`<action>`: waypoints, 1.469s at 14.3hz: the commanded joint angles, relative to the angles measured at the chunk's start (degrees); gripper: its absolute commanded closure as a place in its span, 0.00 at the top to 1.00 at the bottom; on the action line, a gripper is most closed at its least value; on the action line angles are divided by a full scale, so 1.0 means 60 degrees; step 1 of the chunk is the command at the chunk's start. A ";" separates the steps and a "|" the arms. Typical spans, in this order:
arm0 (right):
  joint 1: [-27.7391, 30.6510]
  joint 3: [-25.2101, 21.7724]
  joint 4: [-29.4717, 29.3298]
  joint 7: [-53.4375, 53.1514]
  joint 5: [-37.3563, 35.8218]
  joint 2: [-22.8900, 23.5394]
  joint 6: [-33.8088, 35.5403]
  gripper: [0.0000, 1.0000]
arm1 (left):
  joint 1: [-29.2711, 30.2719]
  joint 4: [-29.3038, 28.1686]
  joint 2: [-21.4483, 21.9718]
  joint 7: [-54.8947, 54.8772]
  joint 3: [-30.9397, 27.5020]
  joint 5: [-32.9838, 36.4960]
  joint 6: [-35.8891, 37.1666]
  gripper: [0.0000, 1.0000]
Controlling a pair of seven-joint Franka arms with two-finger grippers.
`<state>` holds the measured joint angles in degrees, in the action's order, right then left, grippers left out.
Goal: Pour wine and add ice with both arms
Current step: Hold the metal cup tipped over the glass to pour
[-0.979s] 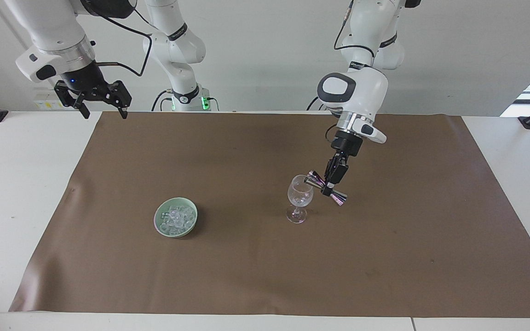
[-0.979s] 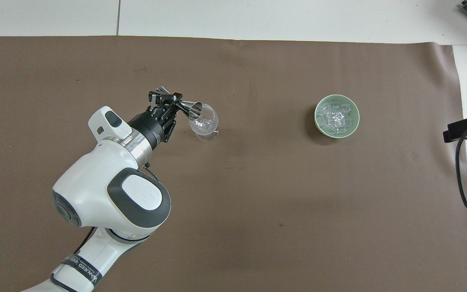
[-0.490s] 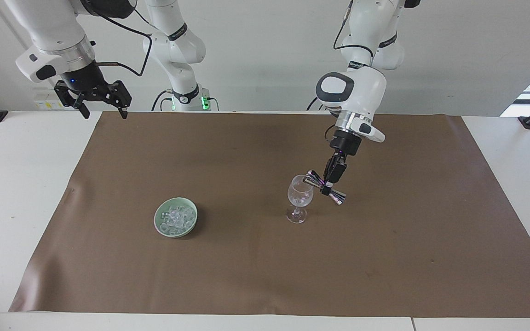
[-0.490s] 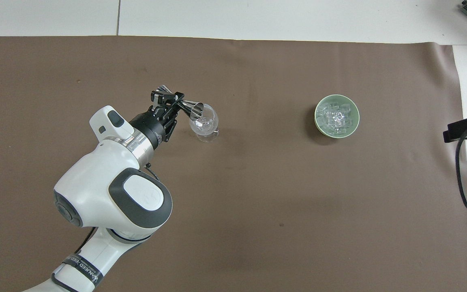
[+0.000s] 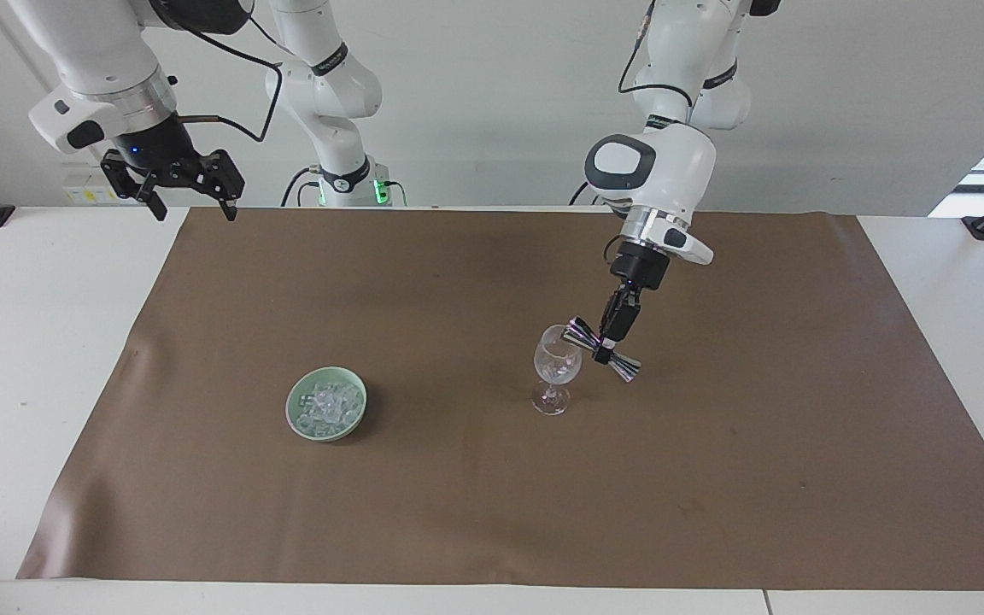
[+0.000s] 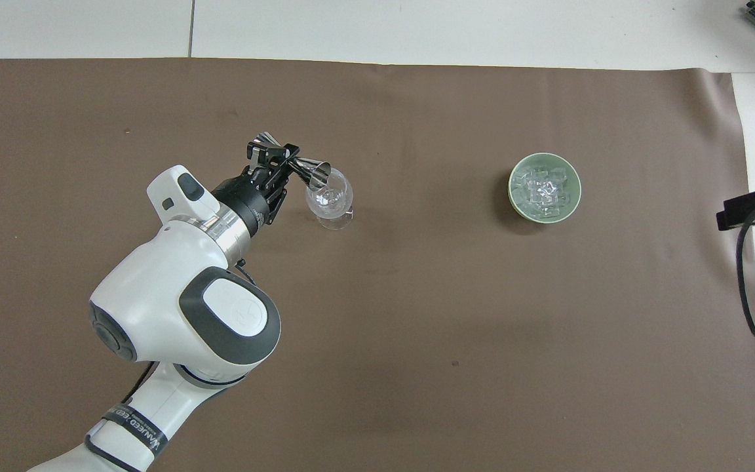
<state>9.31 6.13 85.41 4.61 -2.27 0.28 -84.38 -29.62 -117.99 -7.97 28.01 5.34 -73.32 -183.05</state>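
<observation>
Brown mat centre: left gripper pinches a tilted metal jigger at the wine glass rim. Ice sits in its green bowl. Right gripper waits, fingers spread, over the mat's side edge.

Plain brown table mat; pale green round ceramic bowl of clear ice chunks; colourless stemmed wine glass; mirror-silver double-cone metal jigger.
</observation>
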 commanded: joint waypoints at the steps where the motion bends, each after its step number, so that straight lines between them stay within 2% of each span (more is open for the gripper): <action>1: 0.0031 0.0018 0.0209 -0.0123 0.0159 -0.0179 -0.0058 1.00 | -0.0162 0.0183 -0.0136 -0.0273 -0.0143 0.0091 -0.0238 0.00; 21: 0.0031 0.0018 0.0209 -0.0123 0.0159 -0.0179 -0.0058 1.00 | -0.0147 0.0183 -0.0150 -0.1123 -0.0157 0.0105 -0.0385 0.00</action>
<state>9.31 6.14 85.41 4.61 -2.27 0.28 -84.38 -29.62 -117.96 -8.08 21.91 5.10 -73.28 -184.02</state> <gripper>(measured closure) 0.000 0.784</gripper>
